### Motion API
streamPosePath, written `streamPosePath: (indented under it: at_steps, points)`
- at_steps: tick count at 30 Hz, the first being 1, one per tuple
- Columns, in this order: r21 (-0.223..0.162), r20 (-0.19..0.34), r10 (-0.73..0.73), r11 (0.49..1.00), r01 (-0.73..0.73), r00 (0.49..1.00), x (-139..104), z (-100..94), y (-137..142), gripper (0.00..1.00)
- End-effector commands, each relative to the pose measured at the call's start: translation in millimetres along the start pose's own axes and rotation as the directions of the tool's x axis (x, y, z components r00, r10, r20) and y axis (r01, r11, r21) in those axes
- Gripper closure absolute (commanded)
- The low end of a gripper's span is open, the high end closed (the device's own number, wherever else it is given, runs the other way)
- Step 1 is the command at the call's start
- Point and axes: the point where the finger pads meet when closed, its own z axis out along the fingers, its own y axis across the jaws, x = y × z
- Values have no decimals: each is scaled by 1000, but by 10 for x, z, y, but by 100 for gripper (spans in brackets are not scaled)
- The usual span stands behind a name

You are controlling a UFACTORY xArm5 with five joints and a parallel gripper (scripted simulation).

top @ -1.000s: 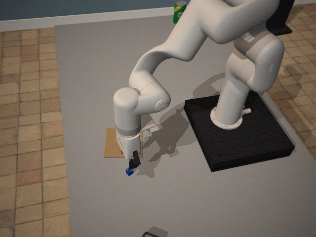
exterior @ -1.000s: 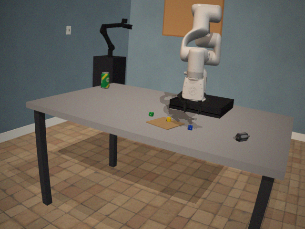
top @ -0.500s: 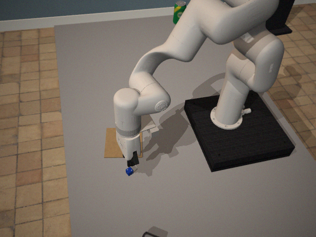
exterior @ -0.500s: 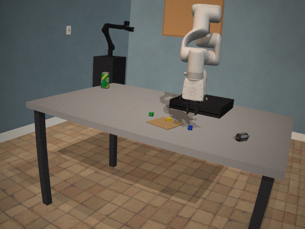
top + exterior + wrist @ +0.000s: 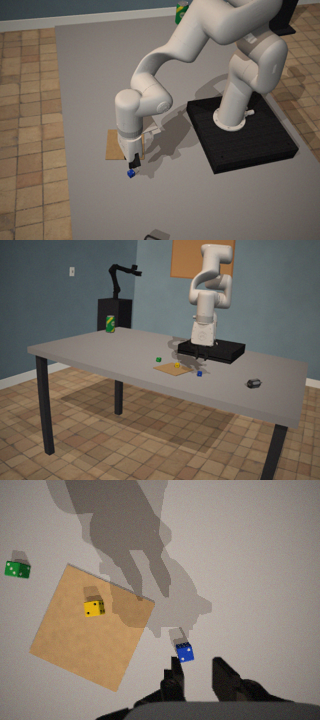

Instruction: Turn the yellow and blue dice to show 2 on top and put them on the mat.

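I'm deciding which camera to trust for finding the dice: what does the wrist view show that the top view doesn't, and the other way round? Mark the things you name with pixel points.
Only the wrist view: the yellow die (image 5: pixel 177 365) (image 5: pixel 94 608) on the mat and the green die (image 5: pixel 158 359) (image 5: pixel 17 569) off it.

Only the top view: the green-and-yellow can (image 5: pixel 180 14) (image 5: pixel 110 324) and the black base slab (image 5: pixel 271 147) (image 5: pixel 236 351) under the arm.

Both: the blue die (image 5: pixel 131 173) (image 5: pixel 199 373) (image 5: pixel 185 653) off the mat (image 5: pixel 111 144) (image 5: pixel 170 370) (image 5: pixel 85 650), and the gripper (image 5: pixel 134 167) (image 5: pixel 201 359) (image 5: pixel 195 672).
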Motion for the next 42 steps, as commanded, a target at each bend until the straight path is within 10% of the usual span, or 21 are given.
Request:
streamPosePath:
  at_steps: [1, 42]
  points:
    - [0, 4, 0, 1000, 0, 1000, -13, -13, 2, 64]
    - [0, 4, 0, 1000, 0, 1000, -16, 375, -4, 64]
